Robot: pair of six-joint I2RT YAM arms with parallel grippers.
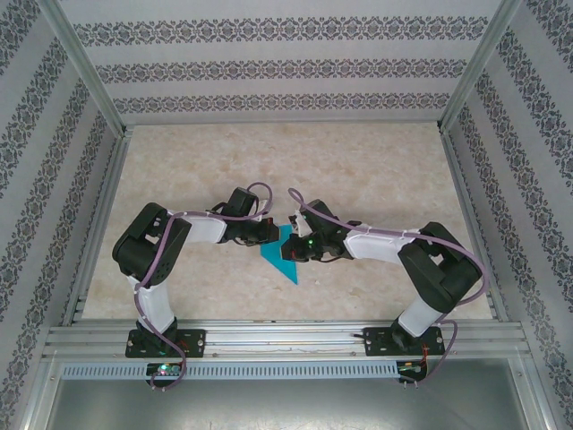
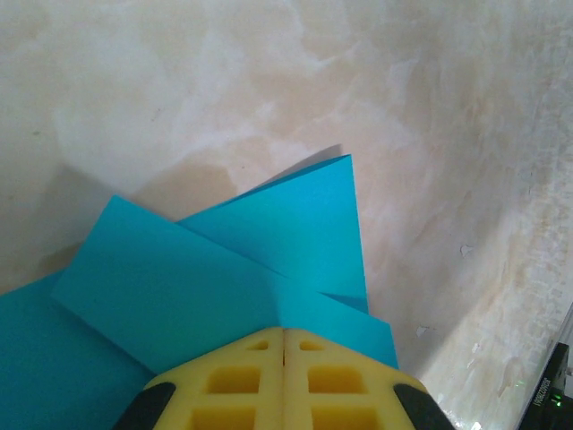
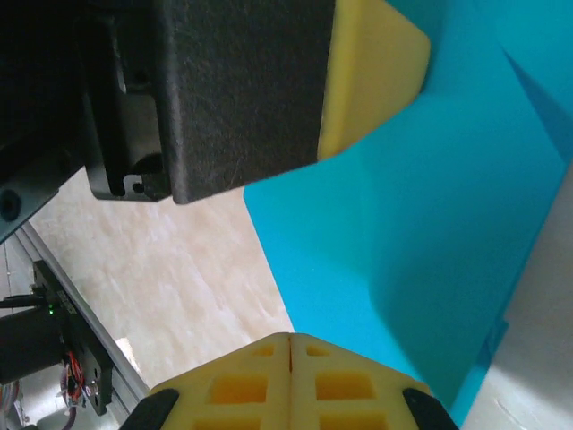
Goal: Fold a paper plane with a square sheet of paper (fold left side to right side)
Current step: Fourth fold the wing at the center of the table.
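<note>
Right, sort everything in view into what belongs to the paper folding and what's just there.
Belongs to the job: the partly folded teal-blue paper sheet; the shut yellow-padded left tool; the shut yellow-padded right tool.
Just there: the beige marbled table top; the silver metal frame rails; the patterned wallpaper walls.
</note>
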